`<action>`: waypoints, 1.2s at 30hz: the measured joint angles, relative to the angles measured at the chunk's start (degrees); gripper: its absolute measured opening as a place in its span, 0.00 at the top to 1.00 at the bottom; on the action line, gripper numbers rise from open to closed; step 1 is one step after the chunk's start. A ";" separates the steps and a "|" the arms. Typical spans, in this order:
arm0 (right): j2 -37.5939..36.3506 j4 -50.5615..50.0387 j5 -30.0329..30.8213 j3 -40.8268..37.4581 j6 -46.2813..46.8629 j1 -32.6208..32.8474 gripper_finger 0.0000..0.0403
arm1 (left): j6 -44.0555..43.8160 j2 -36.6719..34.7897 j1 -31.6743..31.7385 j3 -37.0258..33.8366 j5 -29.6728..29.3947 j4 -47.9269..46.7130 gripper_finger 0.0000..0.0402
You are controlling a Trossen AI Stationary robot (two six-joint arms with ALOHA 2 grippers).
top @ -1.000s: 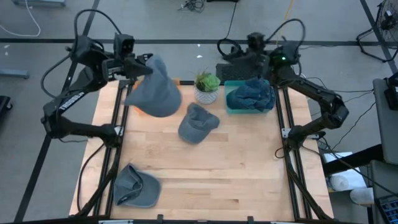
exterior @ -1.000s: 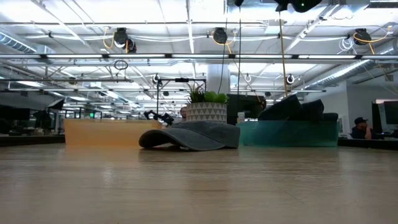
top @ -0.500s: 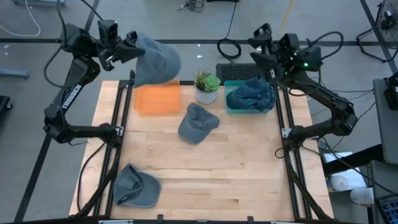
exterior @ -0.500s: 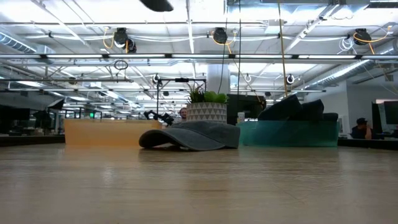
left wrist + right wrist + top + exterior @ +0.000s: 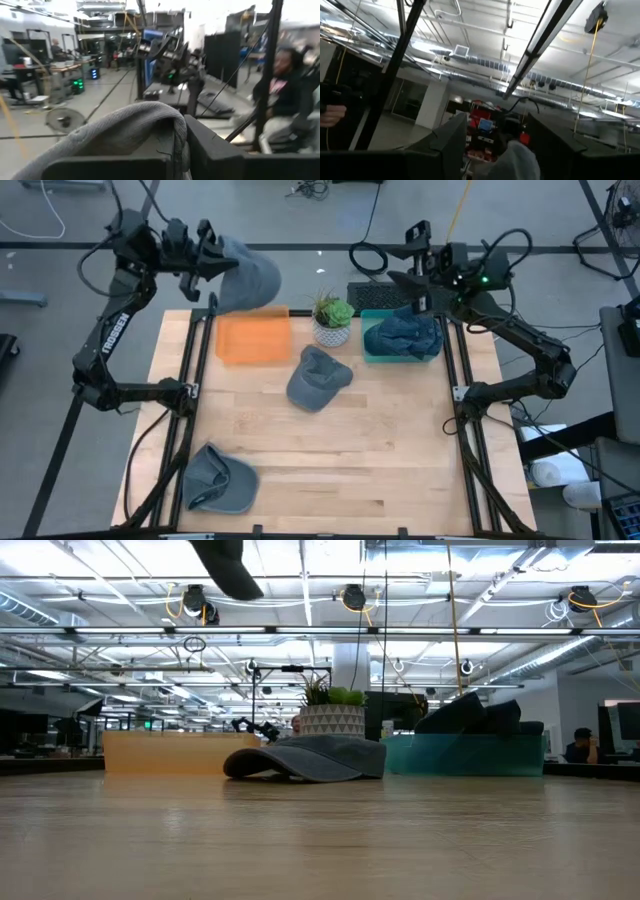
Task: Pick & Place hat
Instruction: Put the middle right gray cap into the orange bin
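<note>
My left gripper (image 5: pixel 207 258) is raised high over the table's far-left corner and is shut on a grey hat (image 5: pixel 247 274). That hat shows as a dark shape (image 5: pixel 228 565) at the top of the low view. An orange tray (image 5: pixel 253 338) lies below it. A second grey hat (image 5: pixel 318 377) rests brim-down at the table's middle (image 5: pixel 305 757). A third hat (image 5: pixel 220 480) lies near the near-left corner. My right gripper (image 5: pixel 412 256) is open and raised above the far edge beside a teal bin (image 5: pixel 372 352) that holds dark blue hats (image 5: pixel 402 333). My left gripper pinches a fold of the grey hat's cloth (image 5: pixel 150 127) between its two fingers (image 5: pixel 215 150). The fingers come about level from the table's left, at the hat's left side (image 5: pixel 222 260). The hat is lifted clear, its crown bulging out toward the right of the gripper.
A potted plant (image 5: pixel 332 320) stands between the orange tray and the teal bin. A dark keyboard-like object (image 5: pixel 362 295) lies behind the bin. The wooden table's near-middle and near-right parts (image 5: pixel 400 460) are bare. A person shows in the room beyond (image 5: pixel 282 85).
My left gripper has carried the grey hat slightly down and toward the far edge, from above the orange tray to high over the far-left corner, and stayed shut on it. My right gripper has risen from the teal bin and tipped upward.
</note>
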 joint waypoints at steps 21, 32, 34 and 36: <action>0.11 -2.05 2.84 -0.02 -0.37 0.02 0.51 | 33.97 9.69 -2.58 0.00 -14.19 -30.73 0.95; 0.11 -2.76 2.81 -0.02 -0.28 0.02 0.51 | 30.16 13.50 -2.54 0.00 -23.85 -40.41 0.95; 0.11 -2.76 2.81 -0.02 -0.28 0.02 0.51 | 27.86 14.01 -2.54 0.00 -24.91 -41.95 0.95; 0.11 -2.75 2.82 -0.02 -0.28 0.03 0.51 | 25.68 14.68 -2.54 0.00 -24.83 -42.43 0.95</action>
